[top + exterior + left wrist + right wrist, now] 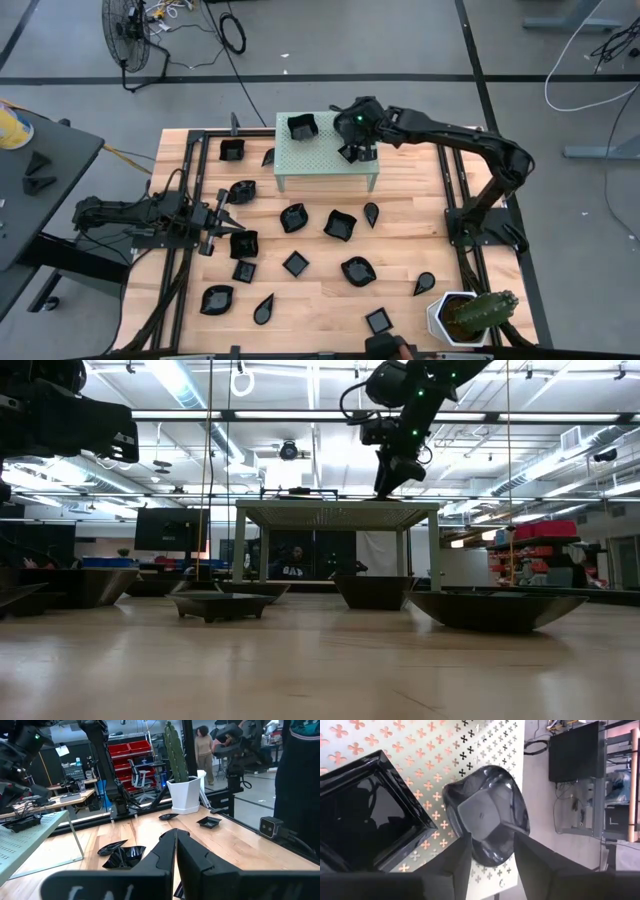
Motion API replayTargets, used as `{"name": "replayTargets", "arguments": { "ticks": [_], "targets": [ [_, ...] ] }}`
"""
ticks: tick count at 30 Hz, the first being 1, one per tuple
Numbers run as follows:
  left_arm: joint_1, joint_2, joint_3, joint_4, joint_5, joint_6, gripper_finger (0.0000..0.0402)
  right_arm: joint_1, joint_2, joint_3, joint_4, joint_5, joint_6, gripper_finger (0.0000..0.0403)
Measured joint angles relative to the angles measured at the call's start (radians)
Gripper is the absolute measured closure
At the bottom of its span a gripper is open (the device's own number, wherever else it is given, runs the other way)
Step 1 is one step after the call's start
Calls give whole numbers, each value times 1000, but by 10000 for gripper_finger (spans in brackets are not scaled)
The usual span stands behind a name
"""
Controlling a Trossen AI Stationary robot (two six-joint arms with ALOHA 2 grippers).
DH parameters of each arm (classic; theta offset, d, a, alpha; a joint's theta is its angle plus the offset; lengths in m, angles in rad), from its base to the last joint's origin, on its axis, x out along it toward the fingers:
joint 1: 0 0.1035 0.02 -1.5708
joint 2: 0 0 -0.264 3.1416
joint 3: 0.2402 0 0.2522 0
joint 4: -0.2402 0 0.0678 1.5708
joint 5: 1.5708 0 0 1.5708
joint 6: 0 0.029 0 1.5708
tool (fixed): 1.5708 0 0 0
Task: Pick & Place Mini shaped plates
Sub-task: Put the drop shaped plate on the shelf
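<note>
Black plate [487, 812] lies on the green stand [325, 158], between the parted fingers of the right claw [492, 852], not gripped. Lift straight up, avoiding the square plate [367, 812] beside. Left claw [222, 217] waits shut, empty.

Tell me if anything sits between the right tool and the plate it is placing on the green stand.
Nothing visible does. The right tool hangs open directly over the rounded plate resting on the green stand, fingers straddling it. A square plate lies beside it, not between.

Three small glossy black plates [301, 127] are set on the pale green perforated metal stand [325, 165] near the wooden table's [400, 310] far edge; many more are scattered before it.
</note>
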Motion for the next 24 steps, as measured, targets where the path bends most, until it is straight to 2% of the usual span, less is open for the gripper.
{"name": "replayTargets", "arguments": {
  "ticks": [6, 11, 15, 24],
  "targets": [
    [0, 0, 0, 0, 0, 0, 378, 0, -35, 0, -26, 1, 2, 247],
    [0, 0, 0, 0, 0, 0, 378, 0, -103, 0, -32, 56, 9, 250],
    [0, 0, 0, 0, 0, 0, 378, 0, -181, 0, -66, 94, 90, 250],
    [0, 0, 0, 0, 0, 0, 378, 20, -318, 0, -251, 100, 250, 250]
  ]
}}
